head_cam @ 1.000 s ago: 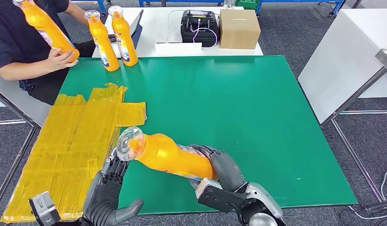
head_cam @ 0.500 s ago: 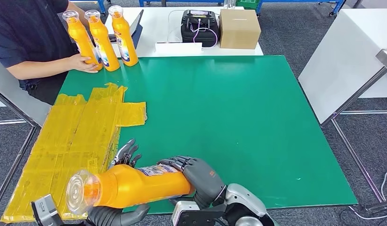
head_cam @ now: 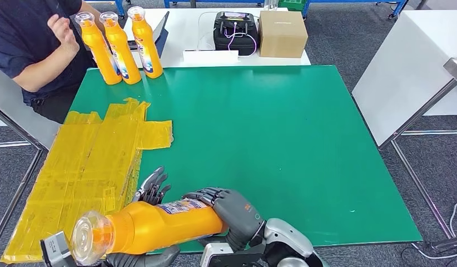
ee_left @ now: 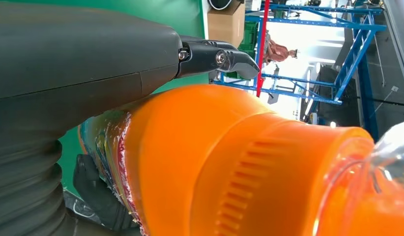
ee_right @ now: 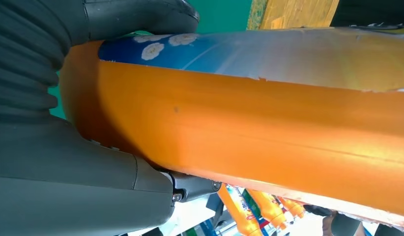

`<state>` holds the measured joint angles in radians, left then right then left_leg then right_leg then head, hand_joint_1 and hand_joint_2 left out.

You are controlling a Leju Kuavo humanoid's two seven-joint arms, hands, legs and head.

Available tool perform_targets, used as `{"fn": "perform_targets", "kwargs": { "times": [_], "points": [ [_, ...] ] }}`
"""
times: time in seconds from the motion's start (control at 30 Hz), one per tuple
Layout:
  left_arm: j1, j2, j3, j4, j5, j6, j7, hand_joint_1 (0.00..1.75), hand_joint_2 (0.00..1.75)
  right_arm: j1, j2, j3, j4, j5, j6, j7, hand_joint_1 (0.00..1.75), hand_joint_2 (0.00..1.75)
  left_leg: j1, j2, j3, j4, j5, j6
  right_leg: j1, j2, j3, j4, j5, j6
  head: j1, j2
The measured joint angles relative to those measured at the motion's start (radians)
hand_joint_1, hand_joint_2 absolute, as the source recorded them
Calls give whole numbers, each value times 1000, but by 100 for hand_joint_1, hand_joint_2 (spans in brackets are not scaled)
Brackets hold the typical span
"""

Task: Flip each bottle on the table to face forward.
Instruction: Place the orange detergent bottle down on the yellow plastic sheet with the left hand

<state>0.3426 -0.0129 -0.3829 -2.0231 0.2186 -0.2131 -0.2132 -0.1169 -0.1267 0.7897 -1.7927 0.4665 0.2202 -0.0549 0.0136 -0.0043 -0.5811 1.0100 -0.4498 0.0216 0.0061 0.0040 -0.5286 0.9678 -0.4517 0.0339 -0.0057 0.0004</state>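
Note:
An orange bottle (head_cam: pixel 159 225) with a clear cap (head_cam: pixel 88 245) lies tilted above the table's near edge, cap end higher and pointing near-left. My right hand (head_cam: pixel 232 214) grips its base end (ee_right: pixel 249 132). My left hand (head_cam: pixel 151 189) sits behind the bottle's shoulder (ee_left: pixel 229 162): its fingers stick up spread past the far side, while the thumb (head_cam: pixel 151 257) lies underneath against the bottle. Three more orange bottles (head_cam: pixel 95 50) (head_cam: pixel 119 50) (head_cam: pixel 144 44) stand upright in a row at the far left corner of the green table (head_cam: pixel 271 128).
A person in a dark top (head_cam: pixel 26 39) sits at the far left with a hand (head_cam: pixel 62 28) raised off the bottles. Yellow tape strips (head_cam: pixel 87 161) cover the table's left side. A black case (head_cam: pixel 234 30) and cardboard box (head_cam: pixel 282 33) stand on the white table behind.
The person set a third bottle in the row, let go and lifted the hand. My held bottle swung its cap to the near-left, past my left hand.

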Motion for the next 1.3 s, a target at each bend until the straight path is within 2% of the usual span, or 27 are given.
{"fn": "perform_targets", "kwargs": {
  "times": [0.73,0.87,1.0,1.3],
  "points": [
    [0,1,-1,0,0,0,0,0,175,-1,-1,8,0,0,0,0,175,175,0,0,0,0,0,0,0,0,0,0,0,0,0,0],
    [0,1,-2,0,13,-11,-6,175,175,-3,-1,10,0,-4,16,-5,175,175,0,0,0,0,0,0,0,0,0,0,0,0,0,0],
    [-10,10,-24,1,114,-77,-42,175,175,-30,2,58,22,-8,98,-52,175,175,0,0,0,0,0,0,0,0,-1,0,0,0,0,0],
    [-14,38,-37,2,138,-78,-57,175,175,-62,6,109,60,-9,92,-67,175,175,0,0,0,0,0,0,0,0,-1,0,0,0,0,0]
  ]
}}
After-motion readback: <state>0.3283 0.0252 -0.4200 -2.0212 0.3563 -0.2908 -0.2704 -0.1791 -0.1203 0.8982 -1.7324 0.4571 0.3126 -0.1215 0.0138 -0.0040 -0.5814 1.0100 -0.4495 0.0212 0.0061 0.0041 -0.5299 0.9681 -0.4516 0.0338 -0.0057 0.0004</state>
